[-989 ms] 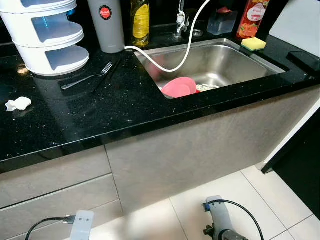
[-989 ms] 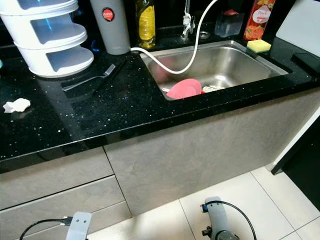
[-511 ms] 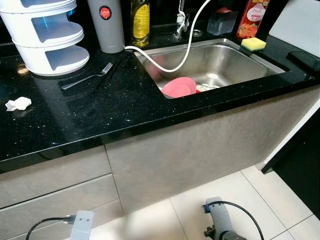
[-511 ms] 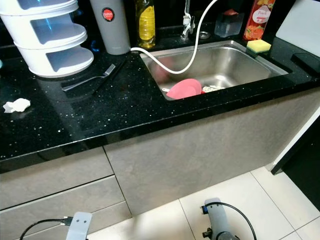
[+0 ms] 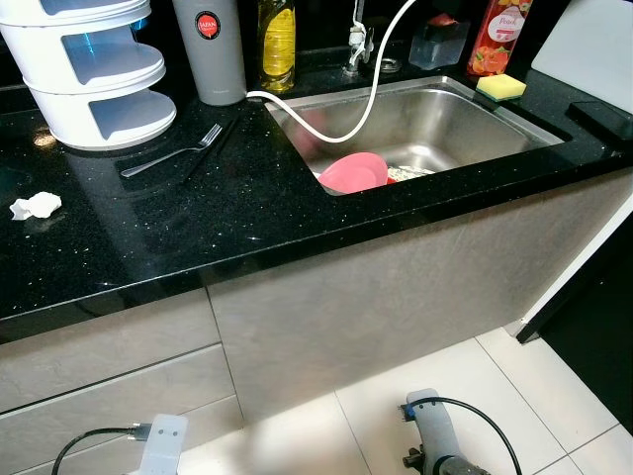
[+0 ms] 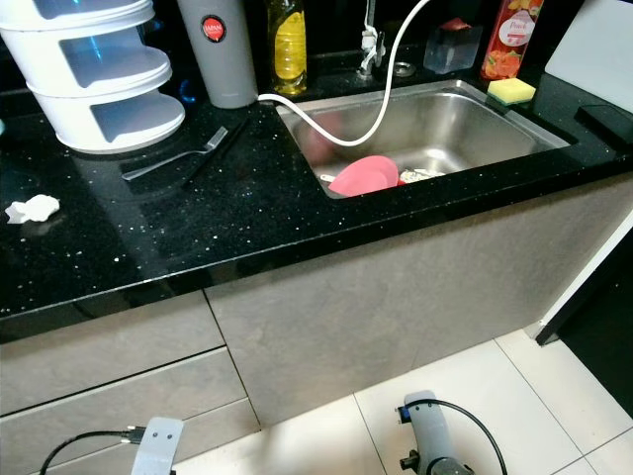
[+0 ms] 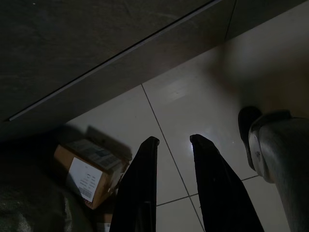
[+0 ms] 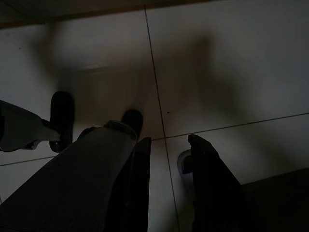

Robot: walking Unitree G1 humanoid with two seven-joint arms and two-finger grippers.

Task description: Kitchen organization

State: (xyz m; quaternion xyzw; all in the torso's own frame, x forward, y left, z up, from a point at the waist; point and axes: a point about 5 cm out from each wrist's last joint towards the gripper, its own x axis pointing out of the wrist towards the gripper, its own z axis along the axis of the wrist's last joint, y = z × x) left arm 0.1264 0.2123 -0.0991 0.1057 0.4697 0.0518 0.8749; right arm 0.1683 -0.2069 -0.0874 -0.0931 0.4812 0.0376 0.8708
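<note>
Home kitchen (sink (image 5: 445, 124), black countertop (image 5: 198, 218))

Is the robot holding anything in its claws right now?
No. The left gripper and right gripper both hang open over the floor tiles, with nothing between their fingers.

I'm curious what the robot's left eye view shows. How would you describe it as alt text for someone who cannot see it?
A black speckled countertop holds a steel sink with a pink bowl inside and a white hose looping in. A fork, a crumpled tissue and a white tiered container sit to the left; both robot arms hang low over the tiled floor.
</note>
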